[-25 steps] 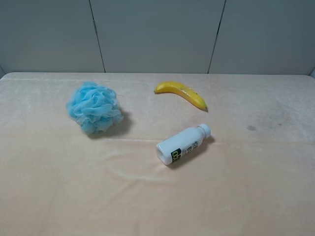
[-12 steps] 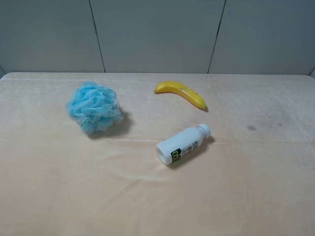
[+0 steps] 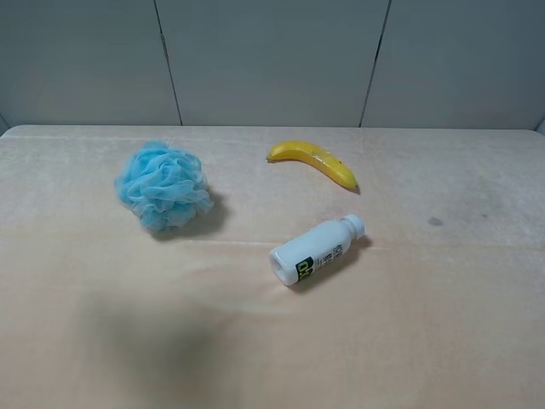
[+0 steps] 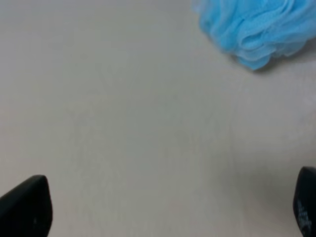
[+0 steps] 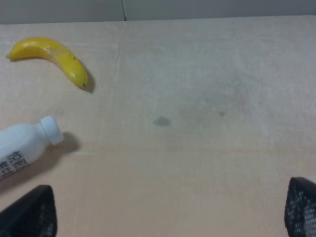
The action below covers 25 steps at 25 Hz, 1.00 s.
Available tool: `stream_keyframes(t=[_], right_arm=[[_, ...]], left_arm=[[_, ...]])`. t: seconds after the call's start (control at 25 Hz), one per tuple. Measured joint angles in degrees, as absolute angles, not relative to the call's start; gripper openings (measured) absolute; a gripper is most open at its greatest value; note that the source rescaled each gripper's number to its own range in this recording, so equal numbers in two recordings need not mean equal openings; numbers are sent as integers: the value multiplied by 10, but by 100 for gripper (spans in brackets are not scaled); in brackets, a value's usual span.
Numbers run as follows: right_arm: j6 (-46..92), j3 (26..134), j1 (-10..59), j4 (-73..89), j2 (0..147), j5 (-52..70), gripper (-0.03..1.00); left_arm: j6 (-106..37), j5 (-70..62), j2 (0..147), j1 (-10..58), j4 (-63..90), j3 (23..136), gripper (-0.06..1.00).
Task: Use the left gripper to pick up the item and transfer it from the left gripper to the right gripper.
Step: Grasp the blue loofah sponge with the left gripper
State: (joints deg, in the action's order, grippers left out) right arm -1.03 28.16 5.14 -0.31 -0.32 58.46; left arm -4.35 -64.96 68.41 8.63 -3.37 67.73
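Note:
The light-blue mesh bath pouf [image 3: 163,186] lies on the table's left side in the high view. It also shows in the left wrist view [image 4: 256,27], ahead of the gripper and off to one side. My left gripper [image 4: 168,212] is open and empty, with only its two black fingertips [image 4: 27,207] showing, well short of the pouf. My right gripper [image 5: 170,212] is open and empty over bare table, its fingertips [image 5: 32,212] wide apart. Neither gripper shows in the high view.
A yellow banana [image 3: 313,162] lies at the middle back and a white bottle [image 3: 317,250] lies on its side in the middle; both also show in the right wrist view, banana [image 5: 52,57] and bottle [image 5: 27,145]. A peach cloth [image 3: 426,324] covers the table. A grey wall stands behind.
A dim shadow has spread over the cloth at the front left in the high view. The pouf, banana and bottle have not moved.

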Motion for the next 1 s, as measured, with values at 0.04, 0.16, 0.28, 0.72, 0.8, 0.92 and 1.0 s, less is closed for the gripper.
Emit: stream_keyframes(t=[0.04, 0.16, 0.28, 0.72, 0.8, 0.92, 1.0], right_arm=[[-10, 282, 51, -3, -3, 585, 100], [-10, 282, 51, -3, -3, 585, 100], [-10, 282, 51, -3, -3, 585, 100], [-10, 282, 51, -3, -3, 585, 100], [-10, 282, 51, -3, -3, 585, 100], [-10, 282, 51, -3, -3, 585, 100], [-10, 282, 51, -3, -3, 585, 100]], left_arm=[[-44, -646, 713, 93, -34, 685, 97], [-43, -633, 789, 116, -35, 715, 97], [-43, -621, 857, 142, -36, 754, 96], [-32, -612, 1047, 203, -34, 859, 96], [-30, -603, 1070, 203, -34, 864, 96], [-28, -578, 1101, 203, -35, 865, 96], [-28, -560, 1122, 203, -35, 865, 96]])
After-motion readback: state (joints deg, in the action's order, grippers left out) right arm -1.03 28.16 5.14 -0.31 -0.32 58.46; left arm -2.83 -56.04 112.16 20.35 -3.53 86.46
